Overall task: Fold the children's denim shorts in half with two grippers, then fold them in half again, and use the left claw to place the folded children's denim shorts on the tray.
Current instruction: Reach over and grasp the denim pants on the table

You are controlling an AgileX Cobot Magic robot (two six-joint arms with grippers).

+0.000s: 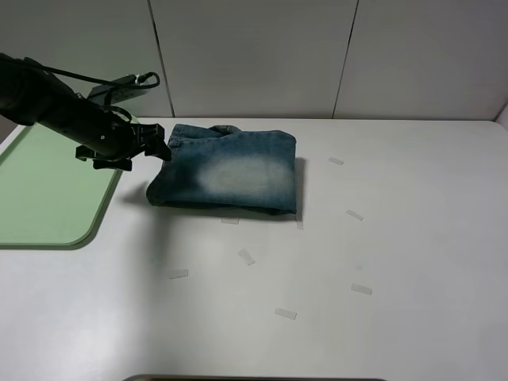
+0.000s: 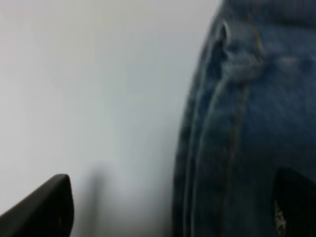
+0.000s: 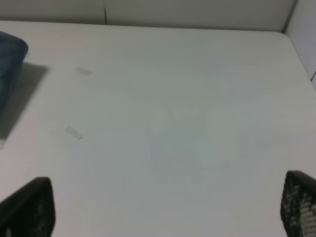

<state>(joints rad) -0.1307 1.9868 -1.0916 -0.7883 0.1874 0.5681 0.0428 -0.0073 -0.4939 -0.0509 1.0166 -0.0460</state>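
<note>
Black fingertips (image 2: 42,207) of my left claw (image 1: 156,143) stand wide apart, one over bare table and the other over denim, so the edge of the cloth runs between them without my holding it (the wrist view is blurred, but the gap is plain). From the high camera this claw sits at the nine o'clock side of the children's denim shorts (image 1: 230,171), right at their upper corner near the waistband, with my black arm reaching back toward ten o'clock.

The shorts lie folded into a thick rectangle on the white table (image 1: 381,262), a pale faded patch across the top layer and the waistband bunched at the twelve o'clock edge. They rest on the table, not on the tray (image 1: 48,198); the pale green tray lies just beside them at nine o'clock, its rounded corner passing under my arm.

My right gripper (image 3: 163,217) shows only in its own wrist view: two dark fingertips (image 3: 29,207) spread wide over empty white table, nothing between them, with a corner of the shorts far off to one side. Small strips of clear tape (image 1: 247,256) dot the table at six o'clock of the shorts.
</note>
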